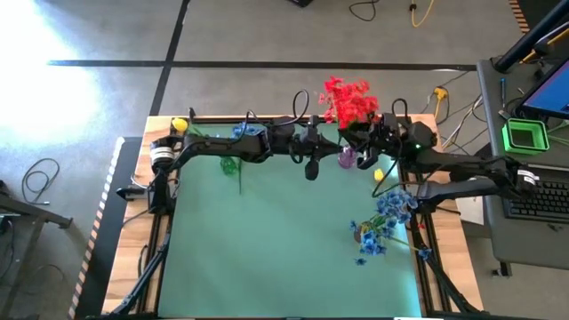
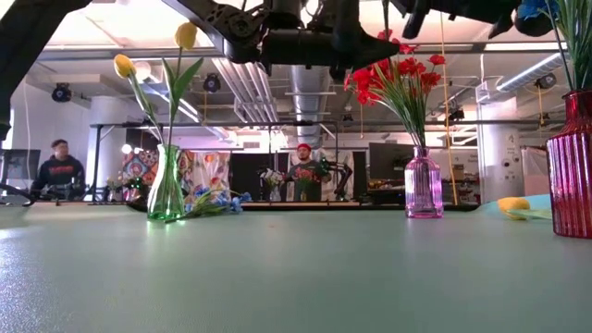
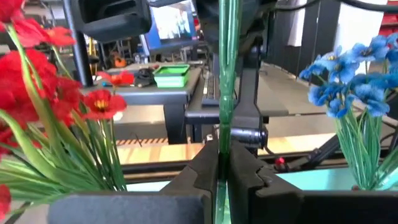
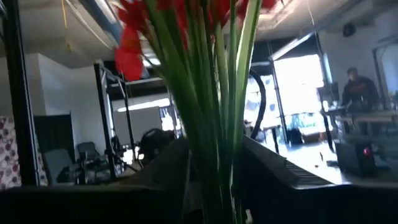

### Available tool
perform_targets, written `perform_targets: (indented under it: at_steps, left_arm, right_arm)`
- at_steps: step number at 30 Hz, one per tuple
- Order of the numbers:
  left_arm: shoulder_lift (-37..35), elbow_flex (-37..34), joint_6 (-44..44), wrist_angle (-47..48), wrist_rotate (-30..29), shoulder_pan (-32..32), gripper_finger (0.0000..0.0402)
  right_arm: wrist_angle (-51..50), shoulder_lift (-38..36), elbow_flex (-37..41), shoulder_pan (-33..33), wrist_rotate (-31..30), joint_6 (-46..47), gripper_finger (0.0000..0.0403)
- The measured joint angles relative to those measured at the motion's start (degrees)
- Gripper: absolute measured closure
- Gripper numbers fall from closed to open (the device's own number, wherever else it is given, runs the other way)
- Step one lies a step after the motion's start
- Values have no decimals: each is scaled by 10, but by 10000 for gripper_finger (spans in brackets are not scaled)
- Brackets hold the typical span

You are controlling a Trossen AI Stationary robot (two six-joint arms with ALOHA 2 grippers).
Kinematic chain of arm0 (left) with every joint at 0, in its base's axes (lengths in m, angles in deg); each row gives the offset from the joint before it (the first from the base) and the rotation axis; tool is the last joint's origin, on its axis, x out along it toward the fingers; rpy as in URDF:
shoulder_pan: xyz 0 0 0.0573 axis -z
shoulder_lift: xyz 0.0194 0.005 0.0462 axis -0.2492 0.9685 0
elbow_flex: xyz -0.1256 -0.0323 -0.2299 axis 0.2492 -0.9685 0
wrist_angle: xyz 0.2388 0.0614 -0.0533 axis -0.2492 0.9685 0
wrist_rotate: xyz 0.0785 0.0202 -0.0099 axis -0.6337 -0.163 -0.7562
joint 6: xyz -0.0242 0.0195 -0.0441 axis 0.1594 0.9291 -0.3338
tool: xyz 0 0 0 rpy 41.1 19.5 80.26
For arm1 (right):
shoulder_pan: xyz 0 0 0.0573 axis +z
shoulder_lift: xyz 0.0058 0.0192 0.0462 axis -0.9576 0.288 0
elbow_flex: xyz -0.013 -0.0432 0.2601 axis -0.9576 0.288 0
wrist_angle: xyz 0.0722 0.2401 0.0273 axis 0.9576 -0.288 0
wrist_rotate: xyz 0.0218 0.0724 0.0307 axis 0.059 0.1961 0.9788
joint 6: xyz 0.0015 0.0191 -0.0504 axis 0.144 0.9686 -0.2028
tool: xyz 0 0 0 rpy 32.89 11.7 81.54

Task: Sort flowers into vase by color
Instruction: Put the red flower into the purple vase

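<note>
Two grippers meet high over the far middle of the table, and both have to do with one red flower. The left gripper (image 3: 222, 177) has its fingers pinched shut on a green stem (image 3: 225, 74), which runs straight up between them; holding low on the stem probably keeps the bloom steady and upright. The right gripper (image 4: 214, 186) has stems passing between its fingers, which look partly parted (whether they press the stems I cannot tell).

Three vases stand on the green mat (image 1: 284, 240). A clear green vase (image 2: 166, 190) holds yellow tulips (image 2: 185, 37). A pink glass vase (image 2: 424, 185) carries the red flowers (image 1: 348, 100). A dark red vase (image 2: 570, 166) near the right edge holds the blue flowers (image 1: 389, 209). One loose yellow flower (image 2: 514, 205) lies on the mat just beside the dark red vase, not yet sorted.
</note>
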Motion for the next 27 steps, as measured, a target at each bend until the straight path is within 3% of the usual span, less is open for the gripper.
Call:
perform_targets:
  at_steps: [5,10,22,27]
  left_arm:
    - [0,0,0,3,0,0,401]
    - [-1,0,1,9,0,0,401]
    - [-1,0,1,13,0,0,402]
    - [-1,0,1,26,-1,-2,402]
  right_arm:
    - [-88,-43,0,0,-11,-14,239]
    - [-153,-75,0,0,-23,-21,226]
    - [-204,-65,0,0,-26,-21,260]
    - [-206,-69,0,0,-25,-27,296]
